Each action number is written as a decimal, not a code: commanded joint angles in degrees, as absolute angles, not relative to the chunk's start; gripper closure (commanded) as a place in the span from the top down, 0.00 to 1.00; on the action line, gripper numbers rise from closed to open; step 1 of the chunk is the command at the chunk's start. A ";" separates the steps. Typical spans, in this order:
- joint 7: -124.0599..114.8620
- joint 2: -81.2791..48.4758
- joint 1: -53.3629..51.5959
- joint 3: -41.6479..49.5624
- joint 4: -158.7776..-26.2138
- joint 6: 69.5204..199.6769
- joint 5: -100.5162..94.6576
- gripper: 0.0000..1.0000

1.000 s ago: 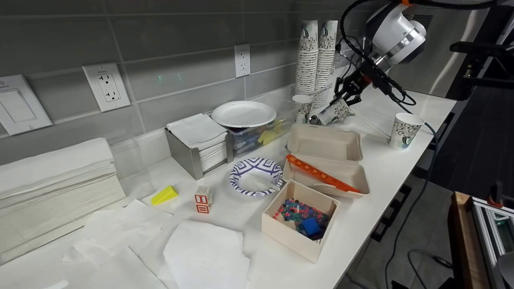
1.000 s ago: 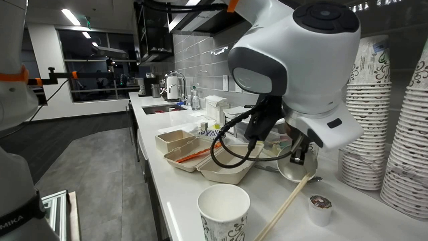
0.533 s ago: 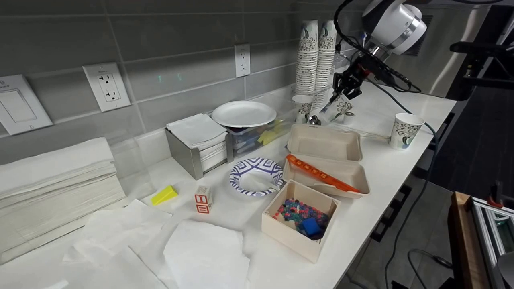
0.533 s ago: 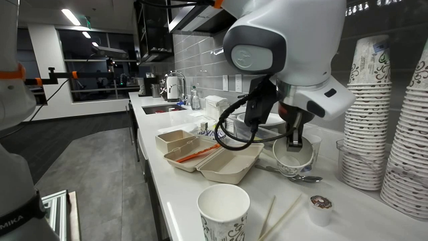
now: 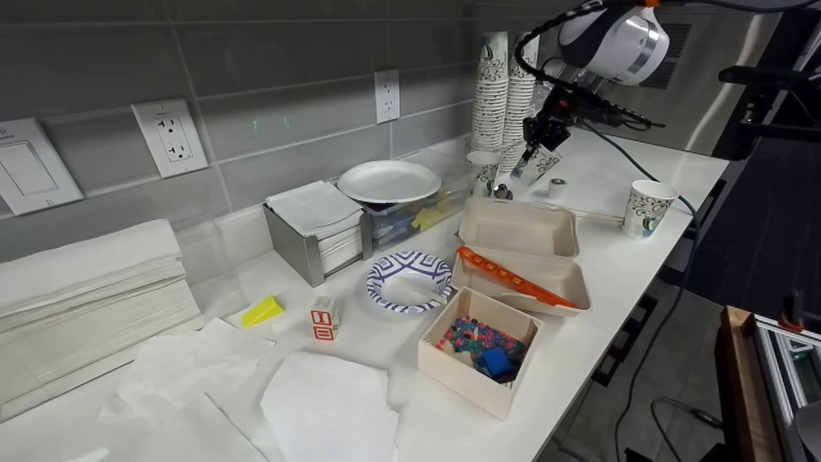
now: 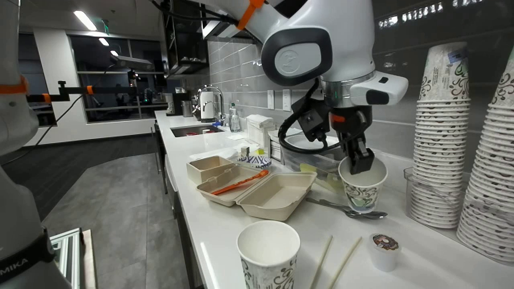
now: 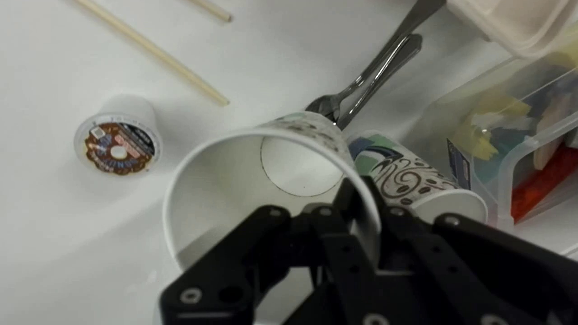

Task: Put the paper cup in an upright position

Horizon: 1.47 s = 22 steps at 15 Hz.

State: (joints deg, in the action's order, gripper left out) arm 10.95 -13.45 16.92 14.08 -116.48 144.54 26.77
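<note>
The paper cup (image 6: pixel 362 194) is white with swirly dark printing. My gripper (image 6: pixel 361 160) is shut on its wall, one finger inside the mouth and one outside. In an exterior view the cup (image 5: pixel 544 165) leans, mouth up and to the right, below the gripper (image 5: pixel 531 144). In the wrist view I look into the cup (image 7: pixel 216 194), down to its round bottom; the fingertips (image 7: pixel 359 189) pinch the rim. The cup's base is at the spoons (image 6: pixel 353 210); I cannot tell whether it touches them or the counter.
Another printed cup (image 7: pixel 402 174) stands close beside, by the clear bin (image 7: pixel 510 180). Cup stacks (image 6: pixel 441 152) stand behind right. A coffee pod (image 6: pixel 384 253), chopsticks (image 6: pixel 345 261), another upright cup (image 6: pixel 268 253) and an open takeout box (image 6: pixel 277 196) are on the counter.
The cup has turned from lying mouth-toward-camera to a more upright lean, with the gripper rotating along with it. The chopsticks have slipped out of the cup and lie on the counter.
</note>
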 commanded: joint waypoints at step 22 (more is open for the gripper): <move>11.41 -26.16 17.00 13.33 -100.42 134.00 -7.86 0.32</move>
State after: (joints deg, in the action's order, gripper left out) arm 8.89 -24.05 15.62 14.48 -104.30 139.06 -8.79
